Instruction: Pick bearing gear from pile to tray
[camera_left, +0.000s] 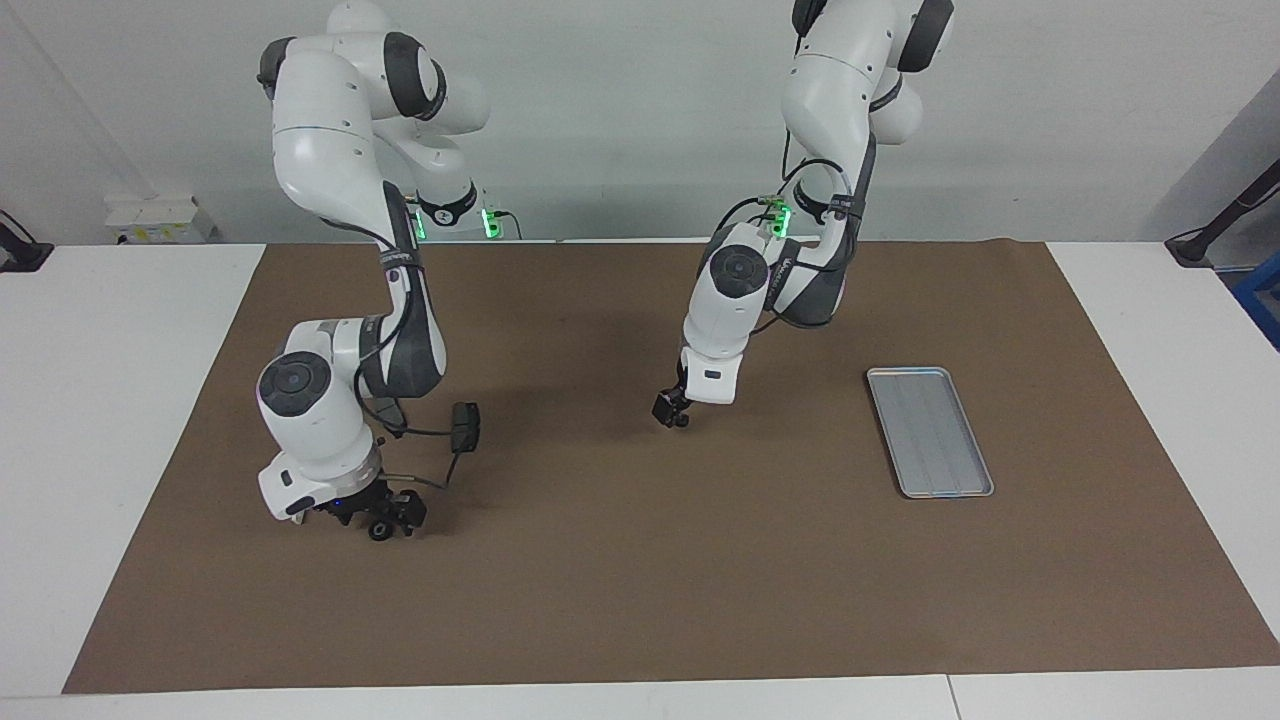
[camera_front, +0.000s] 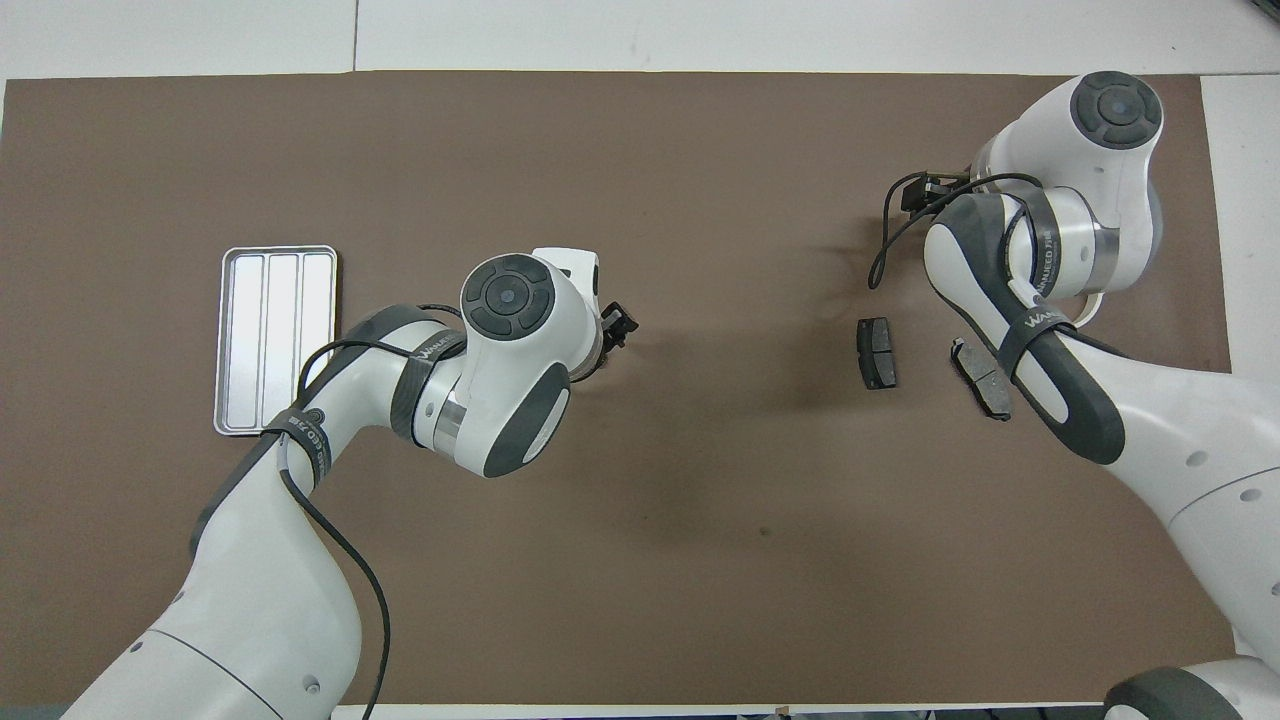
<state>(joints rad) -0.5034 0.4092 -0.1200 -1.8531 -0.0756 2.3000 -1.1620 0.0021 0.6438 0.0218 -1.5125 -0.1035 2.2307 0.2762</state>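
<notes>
The silver tray (camera_left: 930, 432) lies bare on the mat at the left arm's end; it also shows in the overhead view (camera_front: 275, 340). Two dark grey brake pads of the pile (camera_front: 877, 352) (camera_front: 982, 378) lie at the right arm's end, one partly hidden by that arm in the facing view. My right gripper (camera_left: 385, 515) hangs low over the mat by the pile, with a small black round piece (camera_left: 380, 531) at its tips. Its own arm partly hides it in the overhead view. My left gripper (camera_left: 672, 412) hangs over the mat's middle, also in the overhead view (camera_front: 620, 328).
A brown mat (camera_left: 620, 600) covers the white table. One of the dark grey brake pads lies beside the right arm's wrist, also in the overhead view (camera_front: 925, 190). A white curved edge (camera_front: 1090, 305) peeks from under the right arm.
</notes>
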